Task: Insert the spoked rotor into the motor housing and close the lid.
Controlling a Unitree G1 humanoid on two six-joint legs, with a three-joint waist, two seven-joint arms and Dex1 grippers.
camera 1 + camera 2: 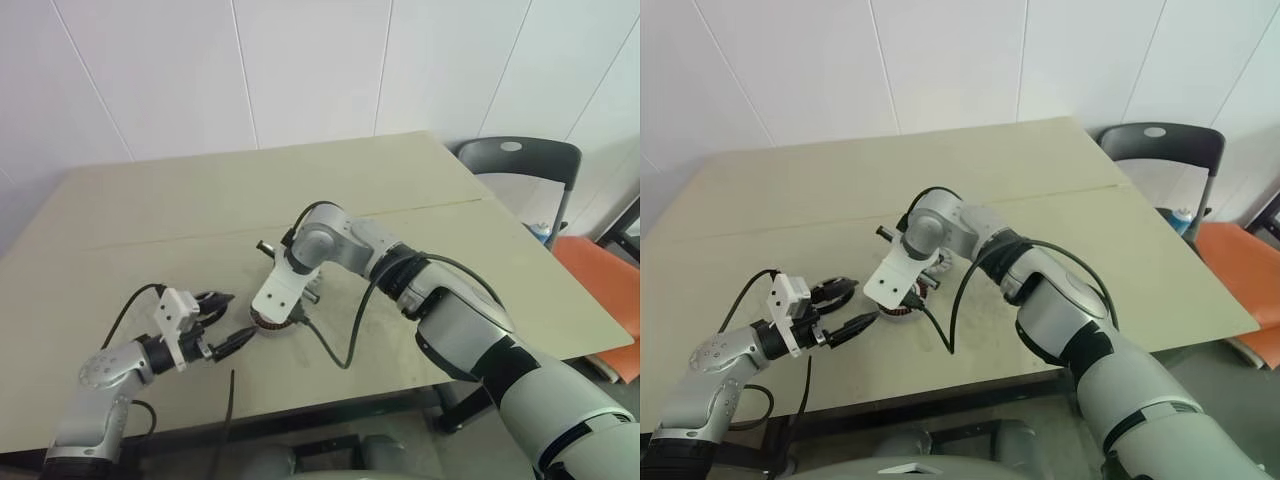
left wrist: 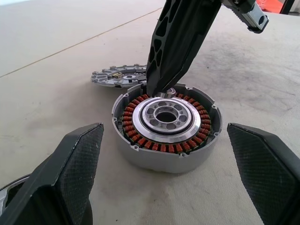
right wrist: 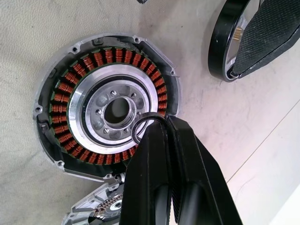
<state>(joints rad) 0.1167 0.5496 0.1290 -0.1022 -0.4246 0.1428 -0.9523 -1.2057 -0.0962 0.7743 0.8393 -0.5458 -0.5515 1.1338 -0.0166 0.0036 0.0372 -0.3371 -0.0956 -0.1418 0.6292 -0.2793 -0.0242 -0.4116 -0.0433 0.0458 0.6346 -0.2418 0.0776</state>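
Observation:
The motor housing (image 2: 164,126), a grey round shell with copper-red windings and a pale hub, lies open on the table. Behind it lies the lid (image 2: 119,76), a flat grey disc with a notched edge. My right gripper (image 3: 164,123) points down over the housing's hub, shut, with a thin small black ring (image 3: 139,124) pinched at its tips. My left gripper (image 1: 232,320) stands wide open beside the housing, apart from it. The spoked rotor (image 3: 218,42), a black ring with a silver inside, sits against one left finger (image 3: 272,28); I cannot tell whether that finger touches it.
Everything rests on a beige table (image 1: 200,200) with a seam across its middle. A black cable (image 1: 340,350) loops from my right arm over the table near the front edge. A dark chair (image 1: 520,160) and an orange seat (image 1: 600,270) stand off the right side.

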